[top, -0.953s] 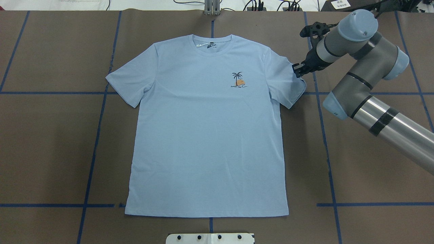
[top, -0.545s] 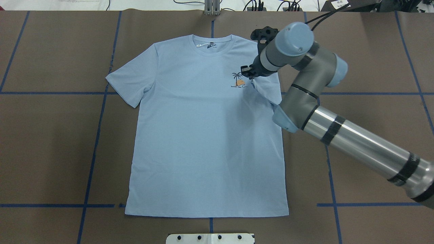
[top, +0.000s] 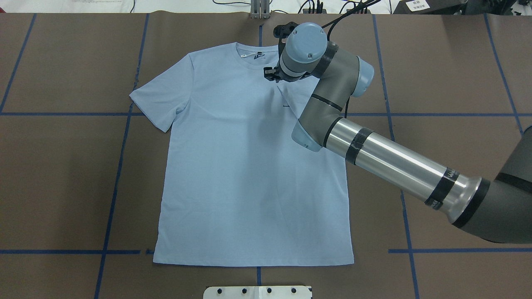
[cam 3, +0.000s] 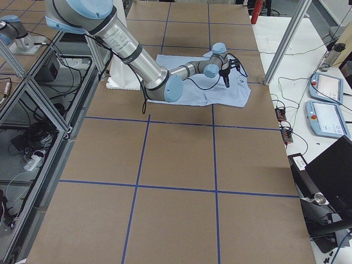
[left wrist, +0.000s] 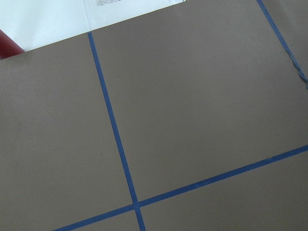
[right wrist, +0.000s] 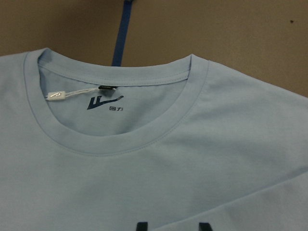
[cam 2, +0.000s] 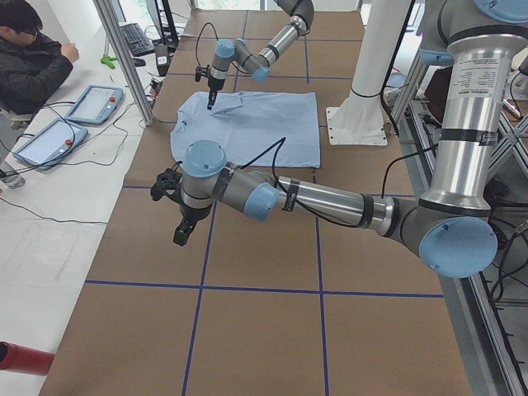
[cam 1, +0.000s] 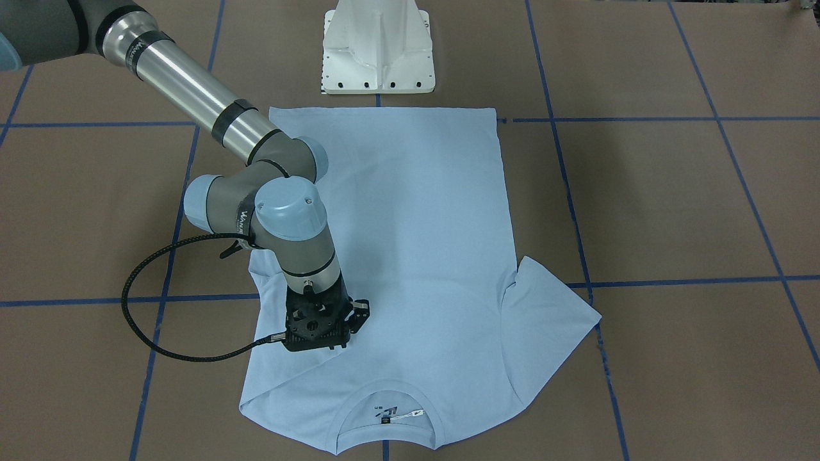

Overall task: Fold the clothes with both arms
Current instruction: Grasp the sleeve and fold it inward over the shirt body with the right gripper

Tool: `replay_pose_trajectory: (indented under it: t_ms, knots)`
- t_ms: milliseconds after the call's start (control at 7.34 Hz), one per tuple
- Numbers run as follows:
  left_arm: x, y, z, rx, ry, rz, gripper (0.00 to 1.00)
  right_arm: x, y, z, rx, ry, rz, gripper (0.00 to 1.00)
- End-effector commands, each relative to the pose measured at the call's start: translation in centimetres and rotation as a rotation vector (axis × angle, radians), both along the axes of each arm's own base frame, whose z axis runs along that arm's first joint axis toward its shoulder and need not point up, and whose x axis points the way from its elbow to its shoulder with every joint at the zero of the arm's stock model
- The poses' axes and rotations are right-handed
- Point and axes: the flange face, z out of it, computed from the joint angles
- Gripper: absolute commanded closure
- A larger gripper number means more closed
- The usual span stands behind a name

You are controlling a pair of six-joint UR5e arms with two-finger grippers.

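The light blue T-shirt (top: 249, 174) lies flat, front up, collar (right wrist: 120, 139) at the table's far side. My right gripper (top: 271, 74) is over the chest just right of the collar and opening on the right-hand sleeve (top: 291, 97), which is drawn across the chest. The folded sleeve covers most of the chest print; only a line of its lettering (top: 286, 106) shows. The neck label (right wrist: 103, 102) shows in the right wrist view. The other sleeve (top: 160, 97) lies flat. My left gripper (cam 2: 179, 235) hangs over bare table far from the shirt; I cannot tell if it is open.
The white pedestal base (cam 1: 378, 48) stands at the shirt's hem side. Blue tape lines (top: 112, 182) cross the brown table cover. An operator (cam 2: 33, 58) with tablets (cam 2: 91, 103) sits beyond the far edge. Aluminium posts (cam 2: 124, 58) stand by that edge.
My right arm has swept left from beside the shirt to the collar, dragging the sleeve over the chest. The print, open a second ago, is now mostly covered.
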Motion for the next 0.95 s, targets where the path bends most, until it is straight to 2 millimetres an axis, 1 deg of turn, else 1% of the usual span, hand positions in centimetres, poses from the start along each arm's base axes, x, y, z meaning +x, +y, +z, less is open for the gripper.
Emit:
replay_pose_trajectory:
  t_ms: [0, 136, 272, 408, 545, 681, 817]
  knots:
    - [0.7, -1.9, -2.3, -0.061, 0.048, -0.084, 0.00, -0.1, 0.0, -0.5, 0.004, -0.014, 0.012, 0.00]
    - [3.7, -3.3, -4.5, -0.092, 0.088, -0.101, 0.00, 0.6, -0.1, -1.8, -0.019, -0.044, 0.017, 0.00]
    - [8.3, -3.4, -5.3, -0.124, 0.125, -0.119, 0.00, 2.2, 0.4, -3.4, -0.105, -0.023, -0.026, 0.00]
    - [13.8, -3.0, -6.4, -0.166, 0.176, -0.171, 0.00, 4.2, 1.6, -6.0, -0.183, 0.025, -0.047, 0.00]
    - [19.8, -2.1, -7.0, -0.231, 0.223, -0.222, 0.00, 6.2, 2.4, -7.2, -0.252, 0.053, -0.073, 0.00]
    - [25.6, -2.0, -8.5, -0.268, 0.232, -0.281, 0.00, 9.4, 2.6, -6.2, -0.301, 0.043, -0.079, 0.00]
    - [32.0, -2.8, -10.2, -0.315, 0.242, -0.317, 0.00, 12.4, 3.4, -2.9, -0.298, 0.057, -0.079, 0.00]
